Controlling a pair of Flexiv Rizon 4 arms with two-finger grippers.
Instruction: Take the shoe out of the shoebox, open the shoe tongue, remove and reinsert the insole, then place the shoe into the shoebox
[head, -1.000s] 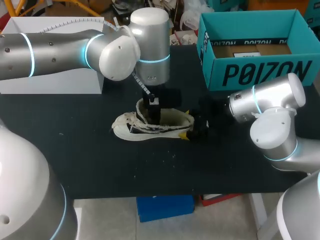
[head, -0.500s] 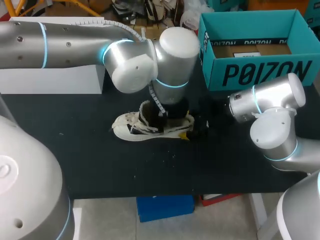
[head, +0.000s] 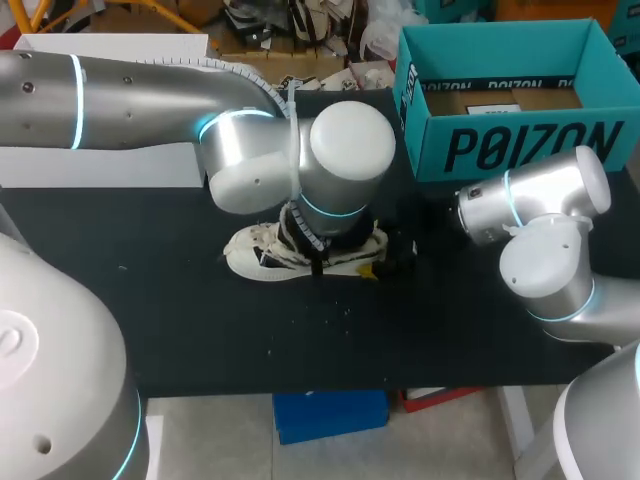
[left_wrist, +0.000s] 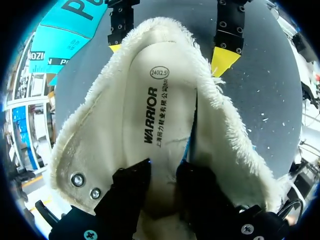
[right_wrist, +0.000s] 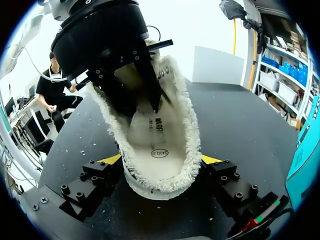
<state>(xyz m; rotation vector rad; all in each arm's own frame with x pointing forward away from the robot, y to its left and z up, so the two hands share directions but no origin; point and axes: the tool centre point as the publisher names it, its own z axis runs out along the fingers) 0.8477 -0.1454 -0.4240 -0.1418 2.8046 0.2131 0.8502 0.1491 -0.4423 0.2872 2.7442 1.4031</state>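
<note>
Centrally in the head view lies the shoe (head: 262, 252), heel clamped by the wide-spread right gripper (right_wrist: 161, 159); the left gripper (left_wrist: 164, 174) sits inside it, grip untellable

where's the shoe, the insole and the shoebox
shoe (head: 246, 260), head view, on its toe end.
insole (left_wrist: 167, 100), left wrist view, on its printed part inside the shoe.
shoebox (head: 530, 148), head view, on its front wall.

silver arms (head: 130, 90), cyan rings (head: 77, 95), white ribbed cable (head: 240, 70)
</note>
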